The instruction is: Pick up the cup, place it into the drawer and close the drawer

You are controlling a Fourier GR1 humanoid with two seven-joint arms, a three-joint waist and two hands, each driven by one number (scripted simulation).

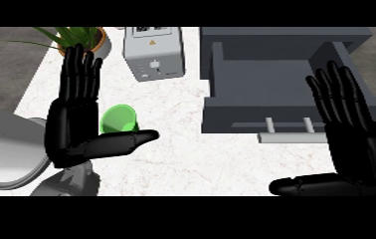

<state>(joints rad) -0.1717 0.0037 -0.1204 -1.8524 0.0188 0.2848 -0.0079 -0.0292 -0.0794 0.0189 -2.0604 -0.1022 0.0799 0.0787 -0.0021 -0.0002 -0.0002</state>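
A green cup lies on the white marble counter at the left, partly hidden behind my left hand. That hand is open, fingers straight up and thumb stretched rightward just below the cup. The grey drawer stands pulled open at the right, its inside dark and bare, with a light grey handle at its front. My right hand is open in front of the drawer's right side, fingers up, thumb pointing left near the lower edge.
A grey box-shaped appliance stands at the back centre. A potted plant sits at the back left, behind my left hand's fingertips. The counter's left edge runs along a grey floor.
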